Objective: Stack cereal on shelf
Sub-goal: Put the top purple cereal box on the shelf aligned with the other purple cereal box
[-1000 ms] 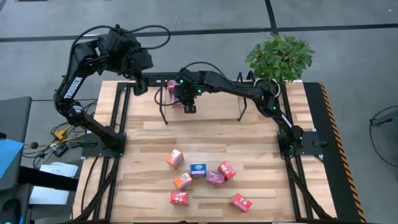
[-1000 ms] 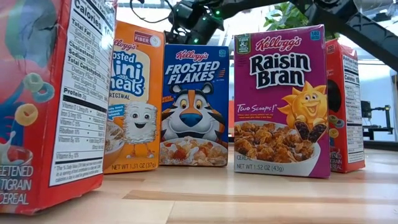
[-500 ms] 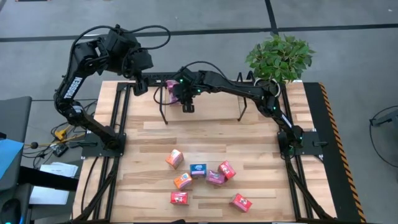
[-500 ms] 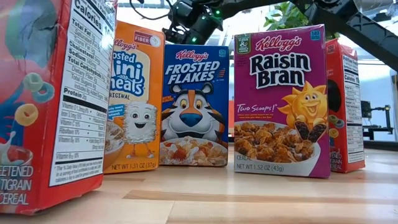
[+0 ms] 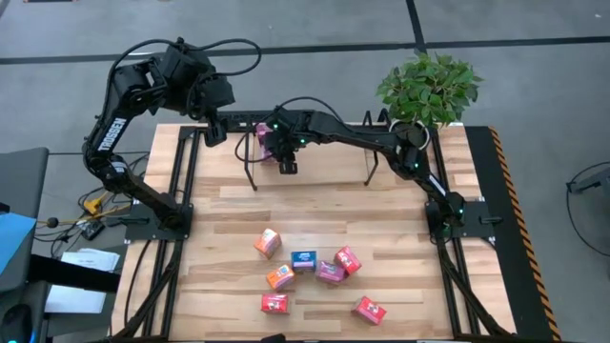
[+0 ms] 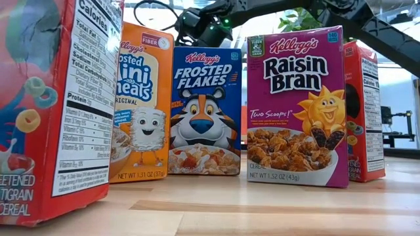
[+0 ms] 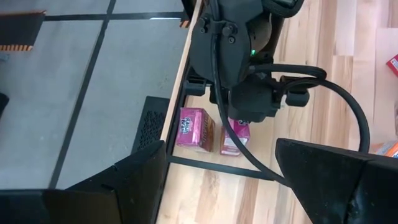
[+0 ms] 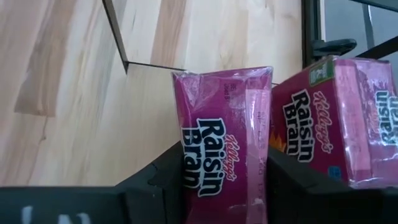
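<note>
The right pincer (image 5: 288, 164) reaches over the far-left part of the shelf (image 5: 250, 169), a thin black rod frame at the far side of the wooden surface (image 5: 315, 214). In the right wrist view its two dark fingers (image 8: 163, 180) flank a magenta Raisin Bran carton (image 8: 227, 162), apparently gripping it, with a second Raisin Bran carton (image 8: 339, 121) just beside it. The left wrist view shows both cartons standing side by side at the far edge of the surface. The left pincer (image 5: 213, 131) hangs with its fingers spread wide near the shelf's far-left corner, holding nothing. Seven more cartons lie loosely grouped on the near half: two orange cartons (image 5: 268, 243), a blue Frosted Flakes carton (image 5: 304, 260), and pink and red ones around them.
</note>
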Controlling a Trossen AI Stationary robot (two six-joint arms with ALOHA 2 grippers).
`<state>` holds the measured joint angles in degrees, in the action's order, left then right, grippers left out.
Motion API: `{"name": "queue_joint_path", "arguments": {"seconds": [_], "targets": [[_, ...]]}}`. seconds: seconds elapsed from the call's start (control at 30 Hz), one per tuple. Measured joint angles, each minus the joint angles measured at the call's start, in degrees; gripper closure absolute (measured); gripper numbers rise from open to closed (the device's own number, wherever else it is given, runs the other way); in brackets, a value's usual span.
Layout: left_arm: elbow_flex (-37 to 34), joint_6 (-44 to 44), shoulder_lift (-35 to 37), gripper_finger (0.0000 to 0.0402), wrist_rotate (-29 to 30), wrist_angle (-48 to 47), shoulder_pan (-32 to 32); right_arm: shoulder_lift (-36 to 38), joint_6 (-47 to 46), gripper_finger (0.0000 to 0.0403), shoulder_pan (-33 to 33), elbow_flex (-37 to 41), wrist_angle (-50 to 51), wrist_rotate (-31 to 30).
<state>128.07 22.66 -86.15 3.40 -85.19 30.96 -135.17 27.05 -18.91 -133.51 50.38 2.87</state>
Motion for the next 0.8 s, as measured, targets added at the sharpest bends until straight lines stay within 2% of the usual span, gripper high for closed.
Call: {"name": "queue_joint_path", "arguments": {"seconds": [0.23,0.47,0.57,0.8], "targets": [[0.0,0.2,0.0,0.0105,0.0,0.0,0.0,0.0,0.4,0.0211,0.0,0.0,-0.2,-1.1],[0.0,0.2,0.0,0.0105,0.0,0.0,0.0,-0.1,0.4,0.0163,0.0,0.1,0.3,-1.9],[0.0,0.2,0.0,0.0105,0.0,0.0,0.0,-0.1,0.4,0.0141,0.1,0.1,0.1,-4.3],[0.0,0.2,0.0,0.0105,0.0,0.0,0.0,0.5,0.4,0.0133,0.5,-1.3,1.7,-5.9]]}}
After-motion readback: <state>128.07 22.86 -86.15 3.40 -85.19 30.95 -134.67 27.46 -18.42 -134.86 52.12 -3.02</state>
